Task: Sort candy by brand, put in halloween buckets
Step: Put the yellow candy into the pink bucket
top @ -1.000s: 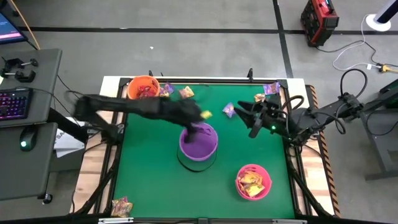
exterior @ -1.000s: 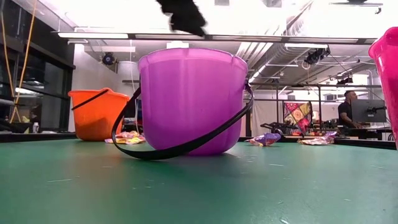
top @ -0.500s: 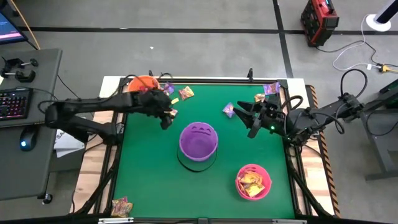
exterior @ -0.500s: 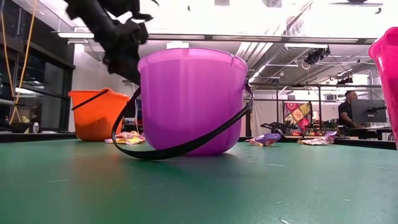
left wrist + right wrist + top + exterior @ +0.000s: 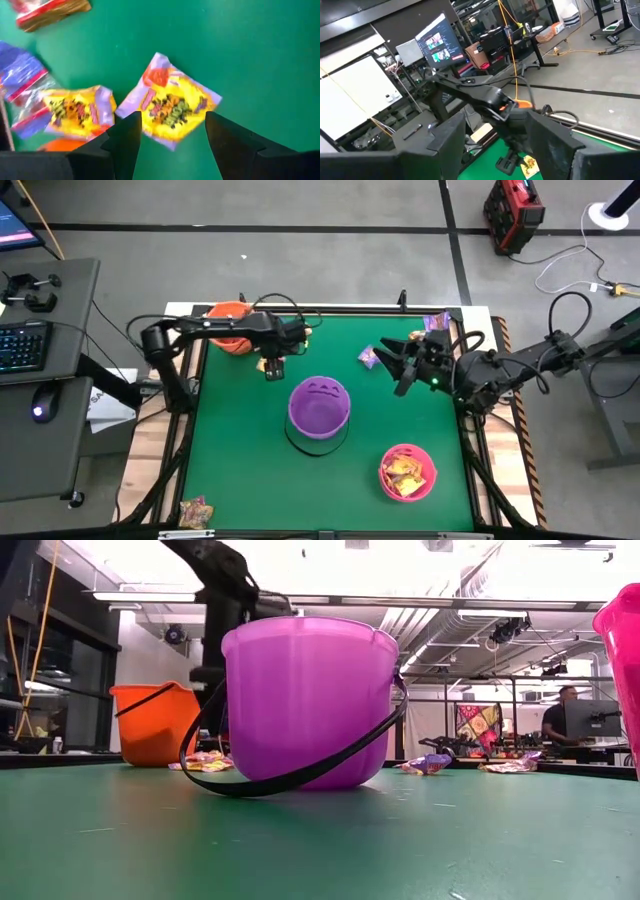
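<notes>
The left gripper [image 5: 271,367] hangs over the far left part of the green table [image 5: 230,460], just right of the orange bucket [image 5: 231,327]. Its fingers [image 5: 125,142] are spread apart and hold nothing; in the left wrist view a yellow and purple candy packet [image 5: 170,102] lies flat on the mat between them, with a second yellow packet [image 5: 75,107] just beside it, and a blue packet [image 5: 22,82] and a red one [image 5: 50,10] nearby.

The right gripper [image 5: 397,363] waits above the far right part of the table, tilted up so that it looks across at the left arm. Its fingers [image 5: 447,142] stand apart with nothing between them. A purple packet [image 5: 368,357] lies on the mat just left of it, and another packet [image 5: 436,322] sits by the far right corner.

The purple bucket [image 5: 320,406] stands in the middle of the table, its black handle down on the mat. The pink bucket [image 5: 407,471] stands near the right front, with yellow packets inside. One more packet [image 5: 195,512] lies at the near left corner.
</notes>
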### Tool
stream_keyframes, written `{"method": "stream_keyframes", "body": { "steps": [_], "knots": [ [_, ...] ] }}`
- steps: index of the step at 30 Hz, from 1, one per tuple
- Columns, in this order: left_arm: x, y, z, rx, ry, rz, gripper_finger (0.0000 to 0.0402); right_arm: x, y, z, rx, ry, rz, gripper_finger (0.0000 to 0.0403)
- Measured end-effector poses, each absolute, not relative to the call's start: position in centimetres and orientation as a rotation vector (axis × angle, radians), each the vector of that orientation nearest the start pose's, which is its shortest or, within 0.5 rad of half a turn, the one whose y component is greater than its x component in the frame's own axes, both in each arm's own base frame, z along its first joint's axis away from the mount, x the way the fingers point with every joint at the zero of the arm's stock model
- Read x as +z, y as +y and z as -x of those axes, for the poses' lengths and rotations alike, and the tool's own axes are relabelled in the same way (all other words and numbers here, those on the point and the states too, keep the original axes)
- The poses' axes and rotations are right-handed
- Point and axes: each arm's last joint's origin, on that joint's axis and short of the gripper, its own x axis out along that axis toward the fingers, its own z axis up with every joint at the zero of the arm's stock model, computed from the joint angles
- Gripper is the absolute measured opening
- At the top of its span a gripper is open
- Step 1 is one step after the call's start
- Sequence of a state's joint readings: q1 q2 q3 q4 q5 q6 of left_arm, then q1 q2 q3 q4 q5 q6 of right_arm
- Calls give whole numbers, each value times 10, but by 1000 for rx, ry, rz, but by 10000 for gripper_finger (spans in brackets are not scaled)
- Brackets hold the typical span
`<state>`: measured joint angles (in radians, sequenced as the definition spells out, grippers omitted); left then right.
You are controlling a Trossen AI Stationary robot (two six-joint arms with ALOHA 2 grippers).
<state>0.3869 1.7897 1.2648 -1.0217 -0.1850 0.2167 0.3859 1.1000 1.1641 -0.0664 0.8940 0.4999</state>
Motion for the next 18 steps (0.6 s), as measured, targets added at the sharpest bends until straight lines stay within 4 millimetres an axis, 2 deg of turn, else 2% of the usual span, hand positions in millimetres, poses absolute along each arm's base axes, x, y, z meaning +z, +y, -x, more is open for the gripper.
{"method": "stream_keyframes", "body": {
  "steps": [5,13,16,18],
  "knots": [
    [172,132,-304,221,1630,-30,210,410,67,-224,-502,-115,-506,201],
    [144,141,-307,213,1712,-13,207,402,72,-232,-457,-77,-547,201],
    [141,140,-306,216,1718,-7,178,402,72,-232,-438,-76,-562,201],
    [143,137,-305,206,1729,-10,131,402,73,-232,-422,-71,-564,201]
  ]
}}
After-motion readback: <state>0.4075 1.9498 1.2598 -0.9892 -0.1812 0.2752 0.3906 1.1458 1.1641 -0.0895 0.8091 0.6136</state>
